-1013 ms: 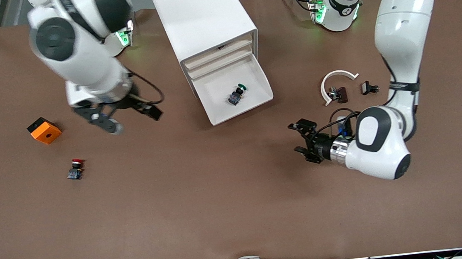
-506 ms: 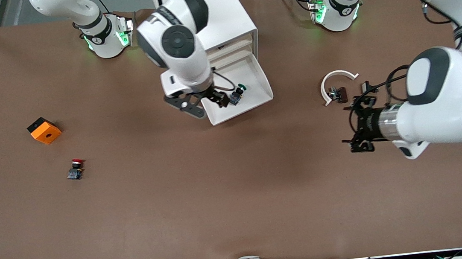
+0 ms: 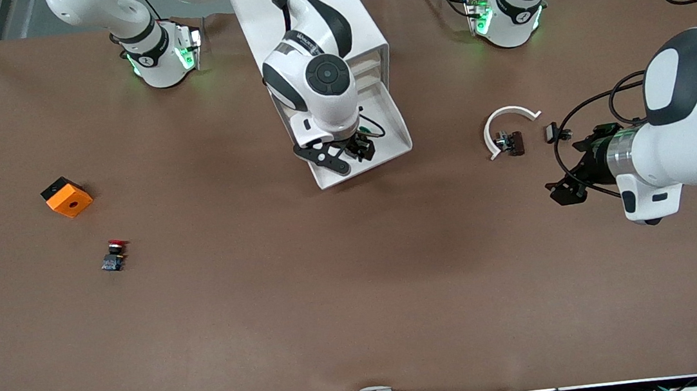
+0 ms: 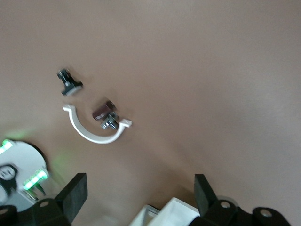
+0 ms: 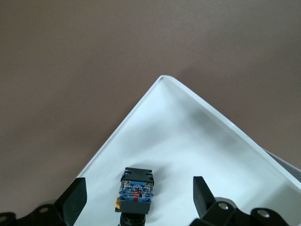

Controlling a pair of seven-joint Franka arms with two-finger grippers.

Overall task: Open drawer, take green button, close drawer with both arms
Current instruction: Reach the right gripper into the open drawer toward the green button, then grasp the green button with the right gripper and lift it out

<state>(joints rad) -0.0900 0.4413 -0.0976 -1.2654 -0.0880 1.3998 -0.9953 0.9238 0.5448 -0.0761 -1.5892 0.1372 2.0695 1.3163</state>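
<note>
Green cap hardly shows: your button point(image 5: 136, 190) lies on its side in the open drawer point(image 3: 395, 131), block end toward the drawer's front lip. Your right gripper point(image 3: 350, 153) hangs over it, fingers point(image 5: 74, 195) apart, the button between them. Your left gripper point(image 3: 570, 180) waits open above the worktop point(image 3: 359, 298) near the white ring point(image 4: 94, 135).

White arms point(image 3: 690, 114), black joint caps, black cables, green base lights.
</note>
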